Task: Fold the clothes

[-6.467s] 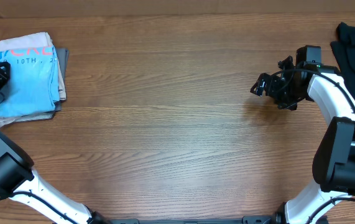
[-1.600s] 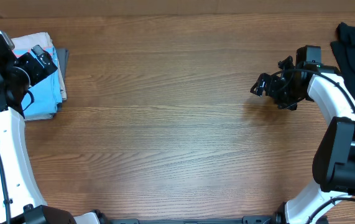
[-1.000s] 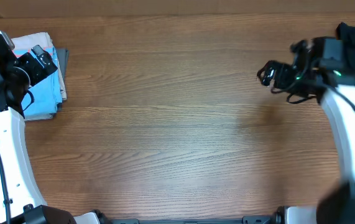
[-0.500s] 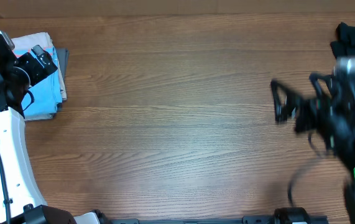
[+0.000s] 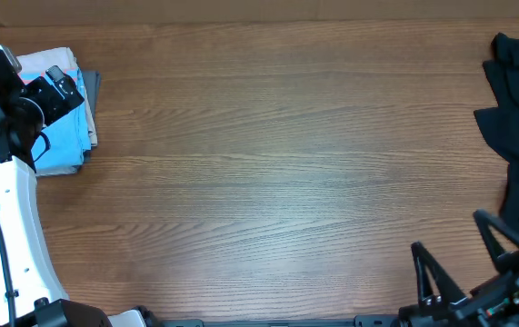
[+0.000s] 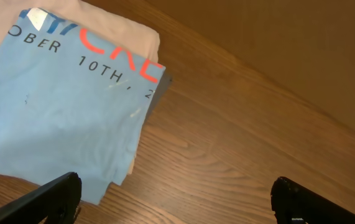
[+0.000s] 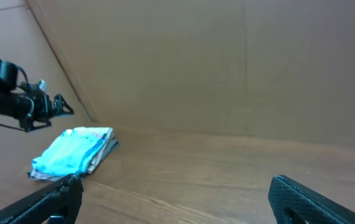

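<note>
The clothes, a light blue T-shirt [image 5: 64, 136] with red, blue and black lettering, lie folded on top of a small stack at the table's far left. My left gripper [image 5: 66, 86] hovers above the stack's right edge, open and empty. In the left wrist view the shirt [image 6: 59, 106] fills the upper left, and the left gripper [image 6: 177, 196] spans bare wood beside the shirt's corner. My right gripper [image 5: 454, 245] is at the front right corner, open and holding nothing. In the right wrist view the right gripper [image 7: 177, 193] faces across the table toward the distant shirt [image 7: 71, 152].
A dark garment [image 5: 518, 127] lies heaped along the right edge. Pale beige cloth [image 6: 121, 31] and a grey layer [image 5: 94, 86] sit under the blue shirt. A brown cardboard wall [image 7: 227, 62] stands behind the table. The left arm [image 7: 22, 106] hangs over the stack.
The right arm has swung from the back right of the table down to the front right corner, jaws open throughout. The left arm has held still over the stack for the last second.
</note>
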### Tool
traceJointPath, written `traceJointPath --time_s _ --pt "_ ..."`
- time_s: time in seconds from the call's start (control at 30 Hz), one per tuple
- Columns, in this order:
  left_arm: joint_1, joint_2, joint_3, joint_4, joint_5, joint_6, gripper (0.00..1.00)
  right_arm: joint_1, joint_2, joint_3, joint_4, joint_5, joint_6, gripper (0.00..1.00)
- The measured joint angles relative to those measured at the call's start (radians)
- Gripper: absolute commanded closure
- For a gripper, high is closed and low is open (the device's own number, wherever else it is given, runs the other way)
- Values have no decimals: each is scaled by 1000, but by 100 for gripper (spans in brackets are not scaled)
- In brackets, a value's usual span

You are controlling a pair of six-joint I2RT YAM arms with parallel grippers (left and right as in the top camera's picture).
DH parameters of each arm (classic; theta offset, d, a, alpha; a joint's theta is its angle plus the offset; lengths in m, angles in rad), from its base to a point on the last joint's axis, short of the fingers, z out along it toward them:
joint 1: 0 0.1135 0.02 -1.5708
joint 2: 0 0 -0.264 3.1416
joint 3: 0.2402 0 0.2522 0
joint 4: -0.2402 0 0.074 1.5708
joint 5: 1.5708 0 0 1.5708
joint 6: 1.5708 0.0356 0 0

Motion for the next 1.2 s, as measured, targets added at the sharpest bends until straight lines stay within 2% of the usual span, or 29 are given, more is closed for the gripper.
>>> traceJointPath --time_s 0.17,0.37,0.77,0.93,1.2 --pt "0 0 0 0 0 0 0 0 -143 -211 111 8 0 0" --pt "0 0 0 0 0 0 0 0 -290 -505 389 14 0 0" --pt "0 0 0 0 0 0 0 0 -300 -972 988 73 2 0" --pt "0 0 0 0 0 0 0 -1 -300 -1069 1097 102 3 0" --pt "0 0 0 0 0 0 0 -2 -300 -1148 1104 216 61 0"
